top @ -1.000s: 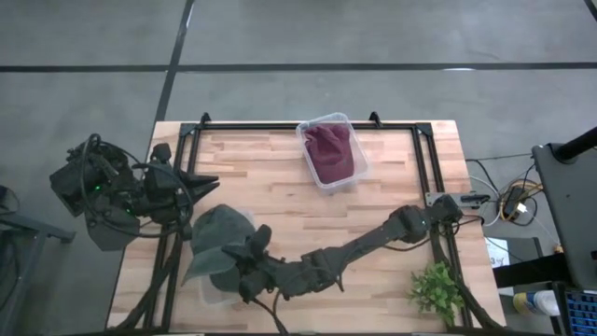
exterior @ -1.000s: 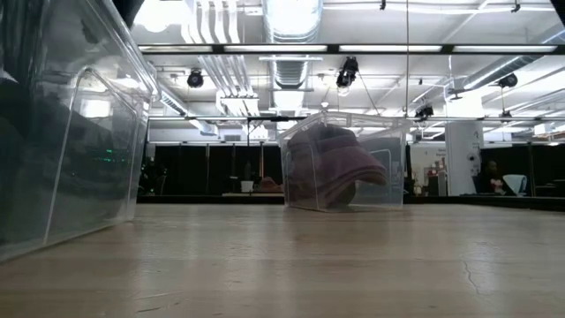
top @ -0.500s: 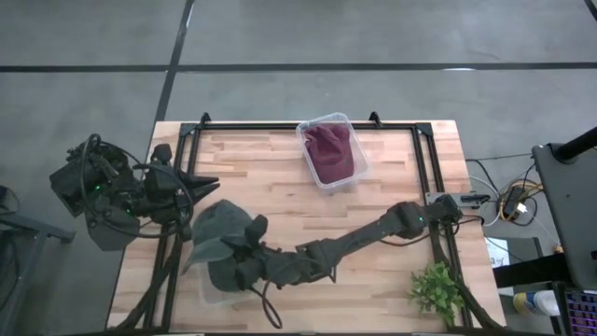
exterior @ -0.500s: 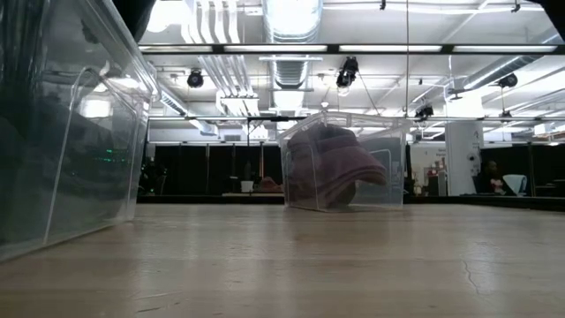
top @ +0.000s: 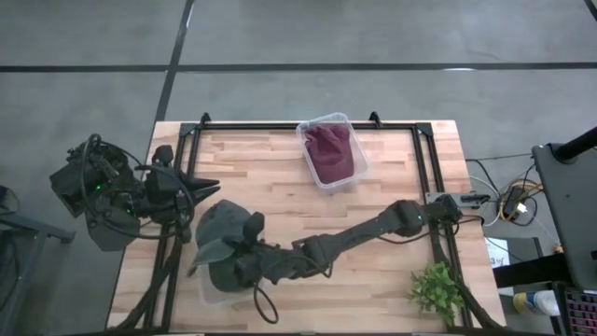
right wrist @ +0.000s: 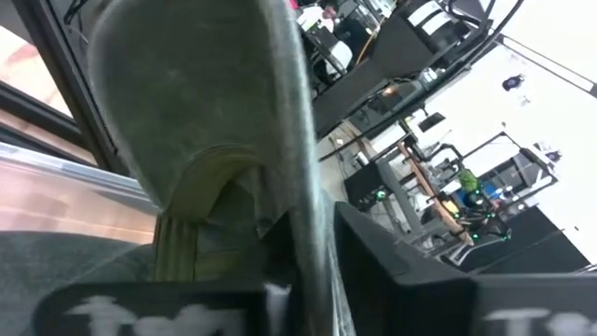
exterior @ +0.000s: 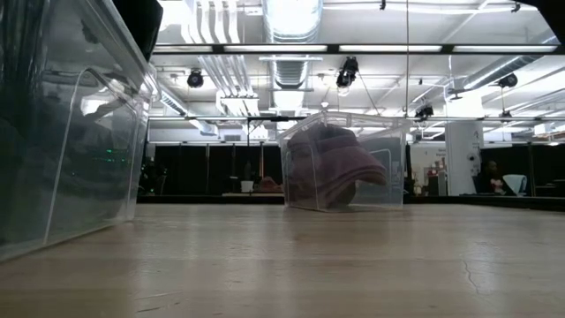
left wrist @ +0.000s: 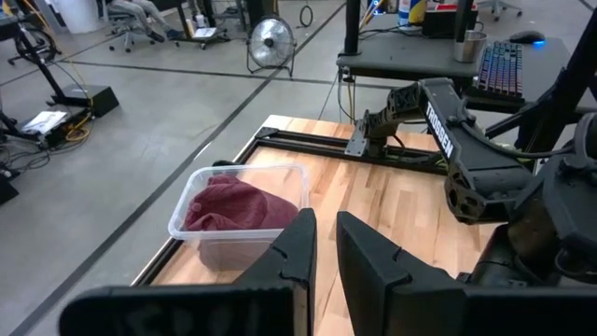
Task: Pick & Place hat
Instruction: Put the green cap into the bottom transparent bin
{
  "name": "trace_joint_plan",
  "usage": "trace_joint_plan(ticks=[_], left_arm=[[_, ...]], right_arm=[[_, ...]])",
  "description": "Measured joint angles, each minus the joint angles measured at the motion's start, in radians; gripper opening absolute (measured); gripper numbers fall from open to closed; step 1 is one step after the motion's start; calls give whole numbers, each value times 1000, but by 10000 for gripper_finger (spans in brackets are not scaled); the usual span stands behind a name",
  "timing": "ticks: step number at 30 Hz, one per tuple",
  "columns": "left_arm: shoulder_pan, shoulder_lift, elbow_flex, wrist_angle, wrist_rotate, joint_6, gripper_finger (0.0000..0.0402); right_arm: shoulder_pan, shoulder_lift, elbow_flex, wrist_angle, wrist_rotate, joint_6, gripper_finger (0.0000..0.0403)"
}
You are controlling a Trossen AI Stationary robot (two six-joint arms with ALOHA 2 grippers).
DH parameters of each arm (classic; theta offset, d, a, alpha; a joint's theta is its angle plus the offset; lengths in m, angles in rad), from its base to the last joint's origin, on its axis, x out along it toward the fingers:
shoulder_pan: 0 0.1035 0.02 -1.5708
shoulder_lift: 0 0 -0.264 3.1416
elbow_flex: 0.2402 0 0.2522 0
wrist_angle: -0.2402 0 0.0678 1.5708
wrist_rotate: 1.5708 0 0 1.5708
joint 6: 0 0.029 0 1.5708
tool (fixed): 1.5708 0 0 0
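A grey-green hat (top: 222,245) hangs at my right gripper (top: 250,231), which holds it over a clear container (top: 207,297) at the table's near-left corner. That container's wall fills the left of the low view (exterior: 79,132). In the right wrist view the hat (right wrist: 215,103) fills the picture above my right gripper (right wrist: 312,266). My left gripper (top: 207,183) waits shut at the table's left edge, also seen as my left gripper (left wrist: 324,245). A second clear bin (top: 328,149) at the far middle holds a maroon hat (left wrist: 233,207). My right gripper pinches the hat between its two fingers at a folded edge of the cloth (right wrist: 297,187), which runs up out of the gap. The fingers reach in from the table's right side. The hat's body (top: 219,247) sits over the clear container; whether it touches it I cannot tell.
A small green plant (top: 437,289) stands at the near-right corner. Black frame rails (top: 280,129) run along the table's far, left and right sides. Bare wood (top: 392,177) lies between the far bin and my right arm. Cables and a device sit beyond the right edge.
My right gripper has carried the hat a little toward the table's far edge above the clear container, and the hat has turned and bunched closer together. In the low view a dark shape at the top left has grown. The gripper has eased open slightly but still holds the hat.
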Motion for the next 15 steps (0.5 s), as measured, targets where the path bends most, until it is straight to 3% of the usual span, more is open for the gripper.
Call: trace_joint_plan(ticks=[10,15], left_arm=[[-1,0,0,-2,2,0,39],[-1,0,0,-9,27,0,39]], right_arm=[[9,-4,2,-33,1,20,137],[36,-31,2,-202,-1,106,168]])
